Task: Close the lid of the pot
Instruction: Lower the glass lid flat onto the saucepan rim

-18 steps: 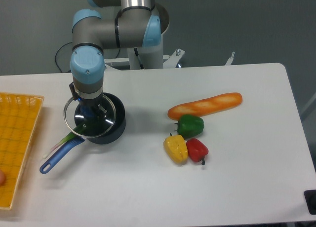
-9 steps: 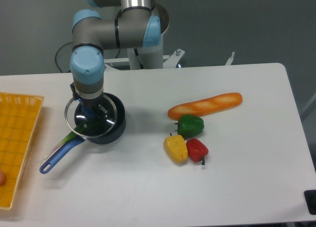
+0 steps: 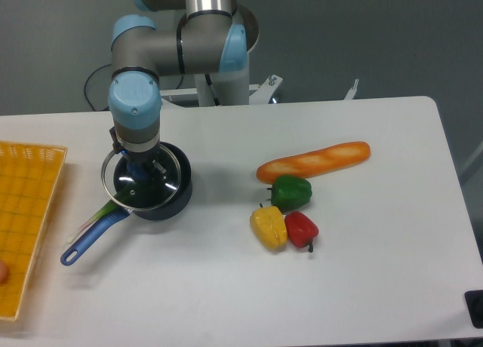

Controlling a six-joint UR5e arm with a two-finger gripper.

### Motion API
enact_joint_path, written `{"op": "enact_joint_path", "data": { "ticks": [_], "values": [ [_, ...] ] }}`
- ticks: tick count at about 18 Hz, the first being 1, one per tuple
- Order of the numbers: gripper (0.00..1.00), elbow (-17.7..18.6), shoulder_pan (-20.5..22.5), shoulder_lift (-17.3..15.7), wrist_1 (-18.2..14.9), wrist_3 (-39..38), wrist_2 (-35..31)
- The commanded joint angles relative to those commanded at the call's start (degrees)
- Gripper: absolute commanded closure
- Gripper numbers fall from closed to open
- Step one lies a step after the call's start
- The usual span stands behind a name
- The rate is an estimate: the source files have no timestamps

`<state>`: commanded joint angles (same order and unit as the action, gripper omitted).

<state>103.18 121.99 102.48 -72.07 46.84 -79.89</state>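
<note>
The arm reaches straight down over the left part of the white worktop (image 3: 362,271), its pincer (image 3: 139,173) clenched on the blue knob at the centre of the lid (image 3: 142,179). The lid, a clear glass disc with a thin metal rim, sits over the pot (image 3: 172,196) but is shifted a little toward the left, so its rim overhangs the pot's left edge while the dark pot wall shows on the right and front. Whether the lid rests on the pot or is held just above it cannot be told. The pot's light-blue handle (image 3: 89,240) runs out toward the front left. A yellow basket (image 3: 26,211) lies at the left edge. To the right, well apart from the pot, lie a baguette (image 3: 313,161), a green pepper (image 3: 291,191), a yellow pepper (image 3: 269,226) and a red pepper (image 3: 301,228), close together.
</note>
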Motion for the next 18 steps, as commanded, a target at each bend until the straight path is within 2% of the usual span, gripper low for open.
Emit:
{"op": "enact_joint_path", "data": {
  "ticks": [4, 14, 18],
  "values": [
    [0.44, 0.09, -0.09, 0.0, -0.26, 1.32, -3.07],
    [0.42, 0.0, -0.18, 0.09, -0.26, 1.23, -3.16],
    [0.26, 0.0, -0.18, 0.44, -0.09, 0.97, -3.16]
  ]
}}
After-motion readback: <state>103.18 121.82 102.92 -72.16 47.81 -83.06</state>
